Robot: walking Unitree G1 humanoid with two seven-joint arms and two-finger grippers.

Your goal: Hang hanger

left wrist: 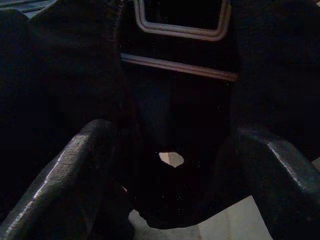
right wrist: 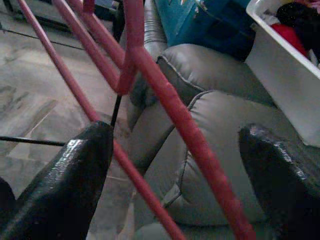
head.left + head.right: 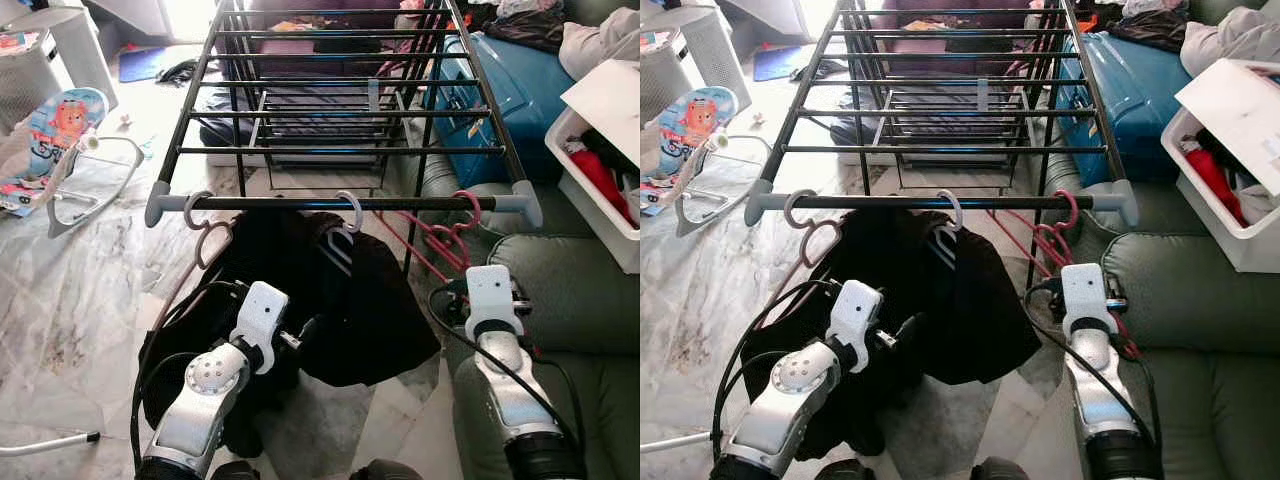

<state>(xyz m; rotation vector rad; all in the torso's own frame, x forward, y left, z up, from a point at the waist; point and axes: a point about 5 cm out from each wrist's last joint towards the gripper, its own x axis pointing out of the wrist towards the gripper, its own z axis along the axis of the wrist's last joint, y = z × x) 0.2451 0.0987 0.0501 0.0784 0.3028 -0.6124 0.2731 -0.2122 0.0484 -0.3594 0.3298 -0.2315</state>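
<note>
A black drying rack [image 3: 340, 110] stands on the marble floor [image 3: 90, 290] beside a green sofa [image 3: 580, 300], with a black garment [image 3: 340, 300] hanging from its front bar on a pale hanger [image 3: 348, 212]. The red hanger [image 3: 440, 240] hooks over that bar's right end. The right gripper [image 2: 175, 165] is spread wide around its rods, gripping nothing, while the left gripper [image 1: 170, 165] gapes open against the garment.

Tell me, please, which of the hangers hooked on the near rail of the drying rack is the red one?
The red hanger, hooked at the rail's right end, by the right tool. The middle hanger carries a black garment; the left hanger is pale.
</note>
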